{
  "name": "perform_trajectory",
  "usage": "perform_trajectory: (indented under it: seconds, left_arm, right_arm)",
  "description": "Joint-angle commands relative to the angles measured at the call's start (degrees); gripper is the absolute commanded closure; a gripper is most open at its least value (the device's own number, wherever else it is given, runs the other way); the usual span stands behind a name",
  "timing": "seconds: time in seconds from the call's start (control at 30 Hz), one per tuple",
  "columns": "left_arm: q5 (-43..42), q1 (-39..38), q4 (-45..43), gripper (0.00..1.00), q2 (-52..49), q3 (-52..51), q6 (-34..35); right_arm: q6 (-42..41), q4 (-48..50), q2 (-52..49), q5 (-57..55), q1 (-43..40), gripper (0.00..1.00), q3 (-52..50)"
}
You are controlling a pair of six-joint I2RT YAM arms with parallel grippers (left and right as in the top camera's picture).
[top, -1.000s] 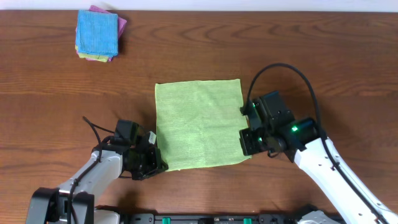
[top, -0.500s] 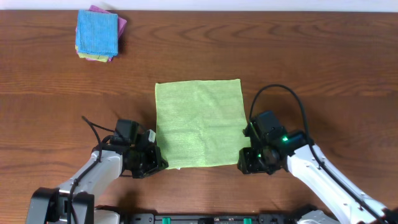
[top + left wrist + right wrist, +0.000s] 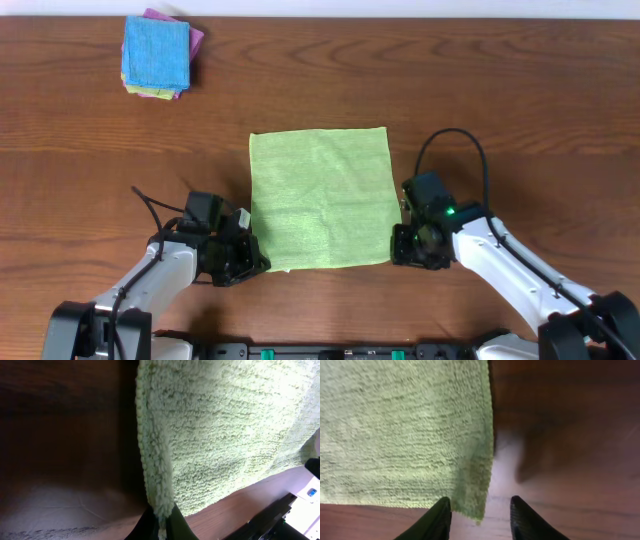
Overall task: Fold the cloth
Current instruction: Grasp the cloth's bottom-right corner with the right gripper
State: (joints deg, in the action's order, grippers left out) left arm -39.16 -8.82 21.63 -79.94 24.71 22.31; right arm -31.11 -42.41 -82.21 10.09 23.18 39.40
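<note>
The lime-green cloth (image 3: 320, 198) lies flat and square on the brown table. My left gripper (image 3: 252, 262) sits at its near left corner, shut on a pinched-up fold of the cloth (image 3: 157, 505). At the near right corner, my right gripper (image 3: 405, 250) stands open. In the right wrist view that corner of the cloth (image 3: 470, 490) lies between the two dark fingertips (image 3: 437, 520), and neither touches it.
A stack of folded cloths, with the blue cloth (image 3: 156, 52) on top and a pink-purple one beneath, lies at the far left of the table. The table's near edge runs just behind both arms.
My right gripper has opened and come down from the cloth's right edge to its near right corner. The cloth's right edge has settled flat. The left arm has not moved.
</note>
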Motion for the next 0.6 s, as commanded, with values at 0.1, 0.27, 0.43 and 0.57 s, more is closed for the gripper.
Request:
perform_trajectory:
  seconds: [0.1, 0.27, 0.43, 0.57]
  left_arm:
    - [0.8, -0.2, -0.4, 0.94, -0.5, -0.6, 0.0]
    - [0.8, -0.2, -0.7, 0.94, -0.5, -0.6, 0.0]
    - [0.8, -0.2, -0.7, 0.94, -0.5, -0.6, 0.1]
    - [0.6, -0.2, -0.3, 0.94, -0.5, 0.5, 0.0]
  right_arm:
    - [-1.2, 1.1, -0.7, 0.5, -0.7, 0.69, -0.1]
    - [-1.2, 1.7, -3.7, 0.9, -0.7, 0.78, -0.1]
    - [-1.2, 1.9, -4.7, 1.2, -0.7, 0.99, 0.0]
    - [-1.2, 0.4, -4.6, 2.3, -0.7, 0.98, 2.0]
